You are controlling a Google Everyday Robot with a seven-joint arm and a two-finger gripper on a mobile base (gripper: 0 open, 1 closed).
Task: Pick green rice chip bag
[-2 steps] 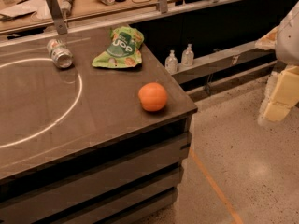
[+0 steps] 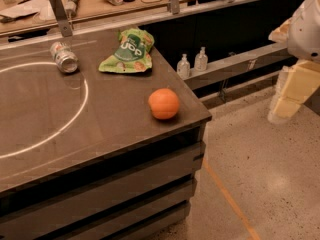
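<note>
The green rice chip bag (image 2: pixel 129 52) lies flat and crinkled near the far right edge of the dark table (image 2: pixel 100 134), its white lettering facing up. An orange (image 2: pixel 163 103) sits near the table's right front corner, in front of the bag. A silver can (image 2: pixel 64 57) lies on its side to the left of the bag. My gripper (image 2: pixel 291 93) hangs at the right edge of the view, over the floor, well to the right of the table and away from the bag, with nothing seen in it.
A white circle line (image 2: pixel 75 114) is marked on the tabletop. Two small clear bottles (image 2: pixel 192 64) stand on a low ledge right of the table. A cluttered wooden counter (image 2: pixel 95 1) runs behind. Speckled floor (image 2: pixel 260 184) with an orange line lies to the right.
</note>
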